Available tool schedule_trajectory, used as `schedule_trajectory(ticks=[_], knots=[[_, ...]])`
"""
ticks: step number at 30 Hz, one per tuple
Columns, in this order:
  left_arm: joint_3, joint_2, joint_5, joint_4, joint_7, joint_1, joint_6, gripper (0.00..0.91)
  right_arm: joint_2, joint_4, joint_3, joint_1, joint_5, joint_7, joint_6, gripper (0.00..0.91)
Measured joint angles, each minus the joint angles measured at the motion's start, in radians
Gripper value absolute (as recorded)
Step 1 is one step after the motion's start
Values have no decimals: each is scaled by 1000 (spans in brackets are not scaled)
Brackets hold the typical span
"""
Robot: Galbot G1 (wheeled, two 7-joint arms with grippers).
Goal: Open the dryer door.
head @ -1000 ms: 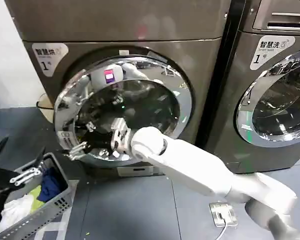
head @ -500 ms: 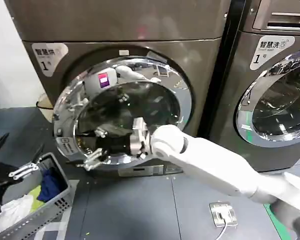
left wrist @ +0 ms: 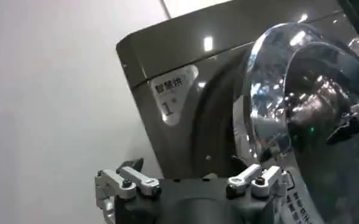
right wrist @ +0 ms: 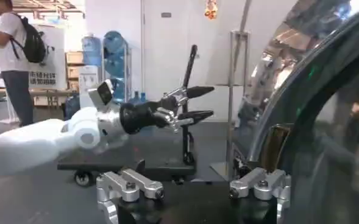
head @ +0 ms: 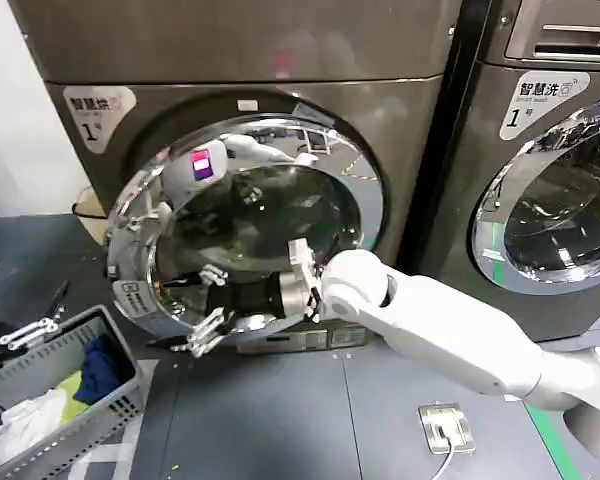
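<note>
Two machines side by side. At far left, left tool [head: 30, 329] parked over the laundry basket [head: 80, 400] on the floor, fingers spread, empty. Dryer door [head: 245, 225] now swung further off the dryer [head: 230, 60] front than a second ago, free left rim [head: 115, 250] standing clear of the opening. Right tool [head: 205, 312] at the door's lower edge, fingers released, drawn back toward the robot with the swing. Latch evidently freed; opening judged well under way, more swing needed.
</note>
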Motion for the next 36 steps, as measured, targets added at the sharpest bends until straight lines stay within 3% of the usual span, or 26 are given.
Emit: schedule_trajectory(ticks=[18, 36], knots=[[-12, 14, 0, 28, -2, -23, 2, 907, 101, -65, -56, 34, -7, -53, 3, 907], [32, 98, 7, 121, -2, -91, 2, 907, -12, 18, -62, 36, -12, -162, 43, 907]])
